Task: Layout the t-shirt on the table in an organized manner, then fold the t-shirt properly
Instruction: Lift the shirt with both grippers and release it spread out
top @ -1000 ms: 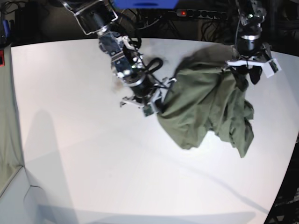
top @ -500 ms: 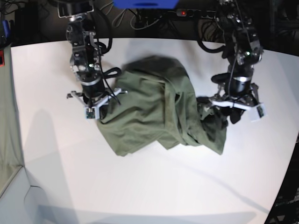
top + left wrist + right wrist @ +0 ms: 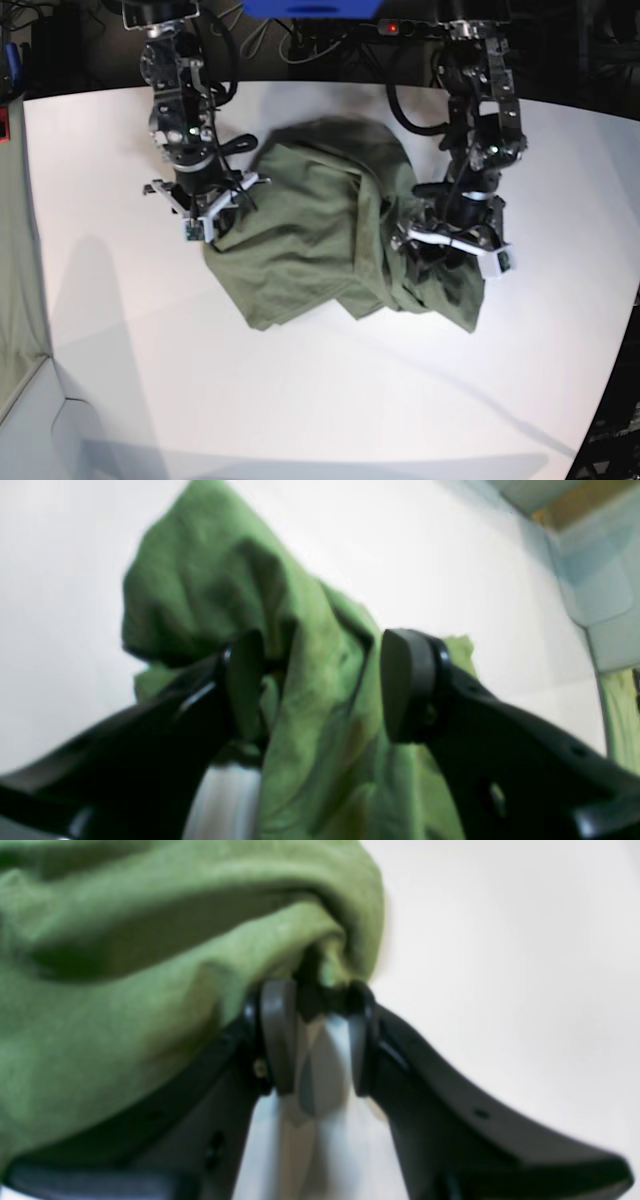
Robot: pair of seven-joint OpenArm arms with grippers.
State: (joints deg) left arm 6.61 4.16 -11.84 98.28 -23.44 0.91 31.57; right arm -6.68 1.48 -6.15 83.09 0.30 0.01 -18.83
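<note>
Base view: t-shirt [image 3: 330, 235] lies bunched on table [image 3: 150, 380] between both claws, unspread, unfolded; left claw [image 3: 320, 685] wide astride cloth, right claw [image 3: 312, 1035] narrow, cloth at its tips.

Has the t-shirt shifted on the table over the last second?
Yes. The t-shirt has moved toward the base view's left, away from the table edge on that view's right.
</note>
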